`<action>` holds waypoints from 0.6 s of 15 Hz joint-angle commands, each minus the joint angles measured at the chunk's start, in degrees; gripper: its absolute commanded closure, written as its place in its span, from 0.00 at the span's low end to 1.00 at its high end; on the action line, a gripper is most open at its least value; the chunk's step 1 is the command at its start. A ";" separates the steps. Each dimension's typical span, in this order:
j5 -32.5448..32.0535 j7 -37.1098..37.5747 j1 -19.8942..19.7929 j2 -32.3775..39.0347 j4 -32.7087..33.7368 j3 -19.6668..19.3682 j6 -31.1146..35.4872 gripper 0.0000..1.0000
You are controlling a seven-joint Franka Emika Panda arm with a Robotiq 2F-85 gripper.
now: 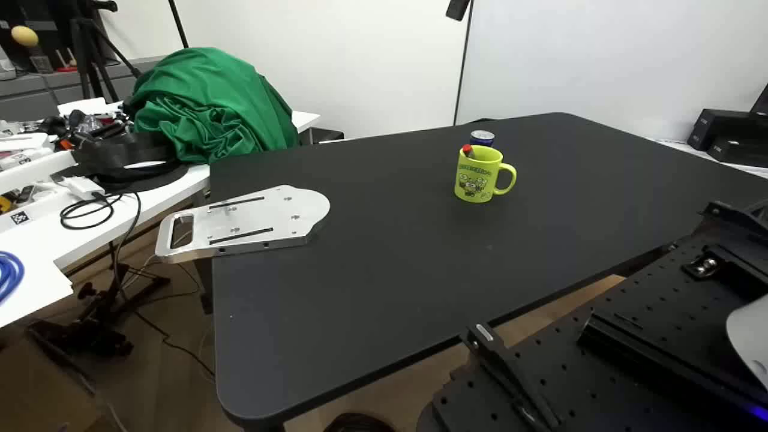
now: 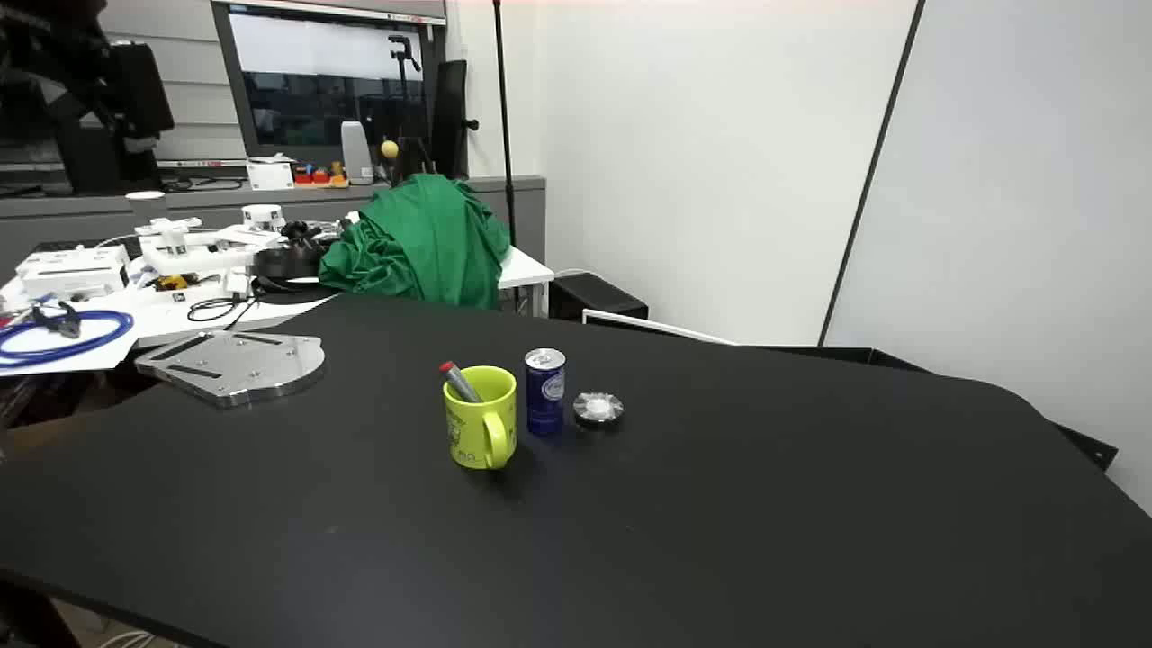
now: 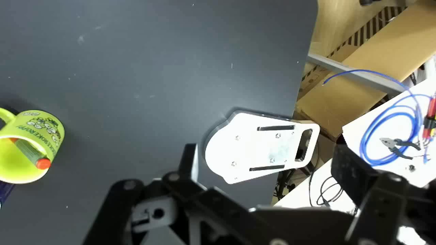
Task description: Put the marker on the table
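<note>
The marker [image 1: 468,150] is grey with a red end and leans inside the yellow-green mug [image 1: 472,180]. In an exterior view the marker [image 2: 462,384] sticks up past the rim of the mug [image 2: 468,438]. In the wrist view the marker [image 3: 30,152] and mug [image 3: 44,127] are at the left edge. The mug stands upright on the black table [image 1: 372,288], which also shows in the wrist view [image 3: 153,68]. My gripper [image 3: 269,163] is open with nothing between its fingers. It is above the table's end, well to one side of the mug.
A blue can [image 2: 545,400] stands close beside the mug, with a round silver object [image 2: 598,408] beyond it. A silver metal plate [image 3: 259,146] overhangs the table edge below my gripper. A cluttered white table [image 1: 36,240] with green cloth [image 1: 210,102] stands alongside.
</note>
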 commanded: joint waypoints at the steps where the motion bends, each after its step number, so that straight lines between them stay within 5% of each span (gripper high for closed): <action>1: 0.05 -0.05 -0.22 -0.07 0.10 0.16 -0.25 0.00; 9: -3.12 0.15 -1.96 1.26 1.17 1.17 2.79 0.00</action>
